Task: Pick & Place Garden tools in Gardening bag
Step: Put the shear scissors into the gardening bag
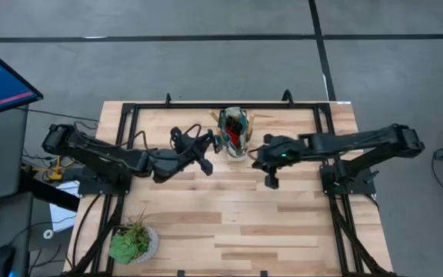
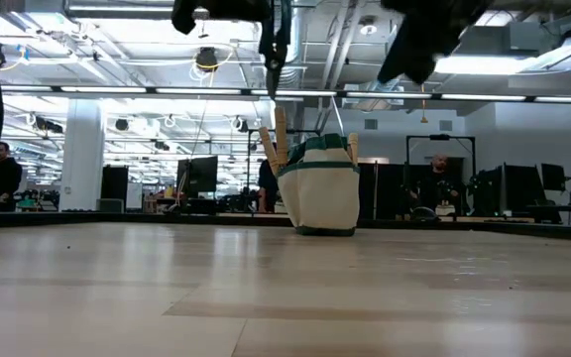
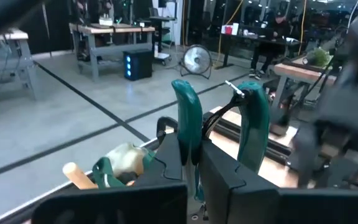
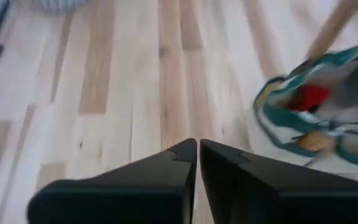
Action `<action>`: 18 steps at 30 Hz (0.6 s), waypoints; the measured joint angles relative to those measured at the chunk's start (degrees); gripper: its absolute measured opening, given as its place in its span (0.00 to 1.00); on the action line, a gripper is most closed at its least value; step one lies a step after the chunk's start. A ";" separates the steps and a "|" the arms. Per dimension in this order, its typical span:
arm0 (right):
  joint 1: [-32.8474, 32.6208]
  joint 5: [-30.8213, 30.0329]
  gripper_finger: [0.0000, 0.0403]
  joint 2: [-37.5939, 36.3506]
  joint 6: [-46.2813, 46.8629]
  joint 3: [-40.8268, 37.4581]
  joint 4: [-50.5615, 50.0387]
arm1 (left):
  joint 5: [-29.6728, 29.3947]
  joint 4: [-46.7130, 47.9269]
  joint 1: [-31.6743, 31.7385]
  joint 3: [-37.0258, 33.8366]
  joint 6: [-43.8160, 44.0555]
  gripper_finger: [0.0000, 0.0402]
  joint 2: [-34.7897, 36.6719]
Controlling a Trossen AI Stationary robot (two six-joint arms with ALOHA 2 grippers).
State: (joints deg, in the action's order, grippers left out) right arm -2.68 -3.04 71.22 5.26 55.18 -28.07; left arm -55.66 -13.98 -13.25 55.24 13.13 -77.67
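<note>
In the lower left of the high view a potted plant [image 1: 133, 242] sits on the wooden table [image 1: 229, 223], well apart from the work and no part of it. Right of that, at mid-frame, the left gripper [image 1: 204, 151] hangs just beside the gardening bag [image 1: 234, 132], which stands near the upper centre of the table. Its fingers [image 3: 180, 149] are pinched on the green-handled pruning shears [image 3: 219, 127], whose handles rise past them in the left wrist view. Doing this step well probably means carrying the shears squarely over the bag's open mouth, lowering them until they are inside the rim, clear of the wooden handles [image 2: 278, 139] already poking out, and only then letting go. Further right, the right gripper [image 1: 271, 174] moves above bare table beside the bag, fingers [image 4: 166, 171] pressed together and holding nothing.
</note>
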 joint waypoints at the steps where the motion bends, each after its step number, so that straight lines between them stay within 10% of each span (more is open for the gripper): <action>1: 0.29 0.44 0.04 1.77 -0.57 0.00 0.48 | -0.34 0.00 -0.20 0.00 -0.53 0.00 0.39; 18: 6.66 -5.56 0.00 11.63 -14.94 0.00 11.30 | -4.96 -0.40 -3.35 -1.63 -0.83 0.00 0.83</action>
State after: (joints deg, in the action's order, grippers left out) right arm 3.98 -8.60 82.85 -9.68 55.18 -16.78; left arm -60.62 -14.38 -16.60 53.61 12.30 -76.84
